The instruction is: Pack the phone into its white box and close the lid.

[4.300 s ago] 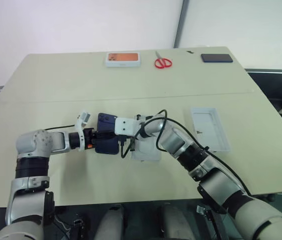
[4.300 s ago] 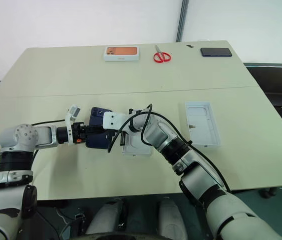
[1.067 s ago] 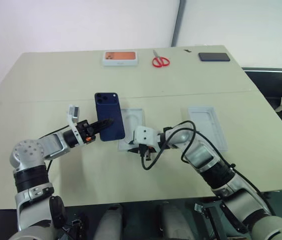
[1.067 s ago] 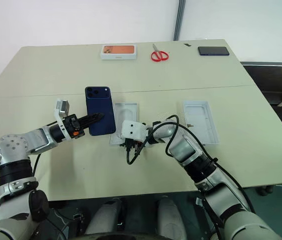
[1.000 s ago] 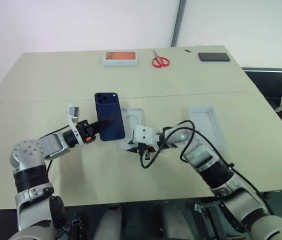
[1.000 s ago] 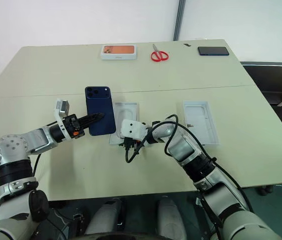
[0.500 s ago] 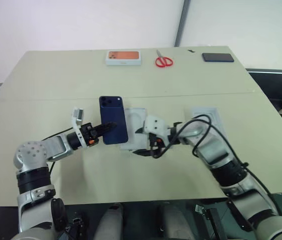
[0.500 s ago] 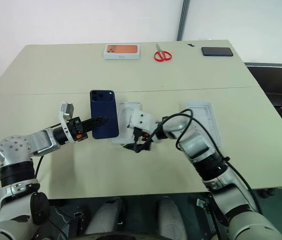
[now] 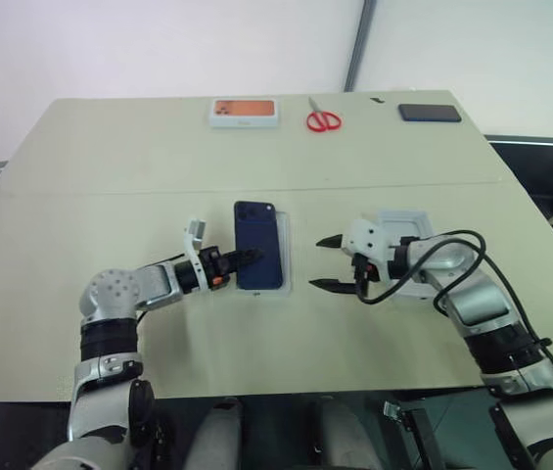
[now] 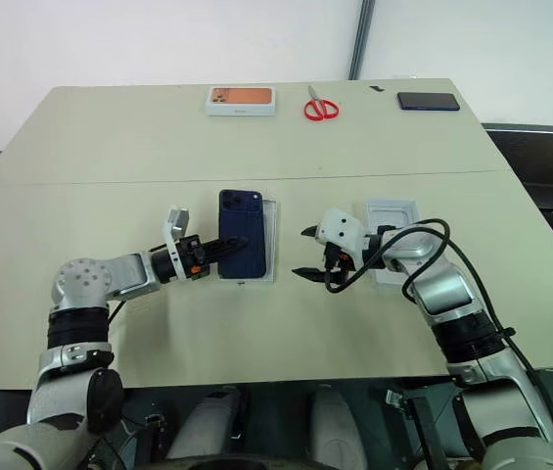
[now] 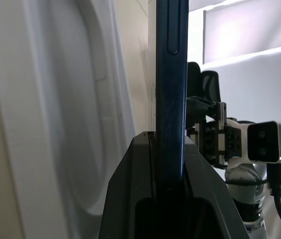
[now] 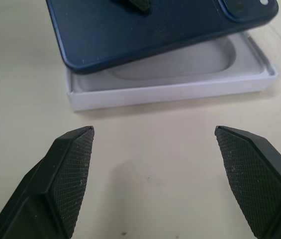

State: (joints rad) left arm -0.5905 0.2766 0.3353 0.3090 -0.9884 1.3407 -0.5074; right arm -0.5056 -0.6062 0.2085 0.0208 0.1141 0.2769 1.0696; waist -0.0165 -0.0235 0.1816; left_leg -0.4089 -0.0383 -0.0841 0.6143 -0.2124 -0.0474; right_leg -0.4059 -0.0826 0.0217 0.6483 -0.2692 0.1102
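The left tool (image 9: 247,257) is clenched on the phone (image 9: 259,258), gripping one long edge; the left wrist view shows the slim blue body pinched between the two fingers. The phone hangs back-up, camera cluster toward the far side of the bench (image 9: 139,166), just above the box (image 10: 272,241), which sits almost fully under it. In the right wrist view the phone is tilted over the white tray and not seated; the tray holds an oval recess, so it is uncertain whether this is the bare tray or an insert lying in it. The right tool (image 9: 326,262) is released, its jaws wide apart, hovering empty near the box's right side. The lid (image 9: 404,227) lies inside-up behind that arm, partly hidden.

The step in hand is seating the phone. To do it well, the phone's outline should be squared with the tray walls before it goes down; the fit looks snug, so a skewed corner would ride on the rim. Lowering the free long edge in first, then letting go, should let the gripped edge drop level. The left fingers reach under the phone, so they probably must open and slide out sideways without dragging the tray along. The open right tool could steady the box wall if it shifts.
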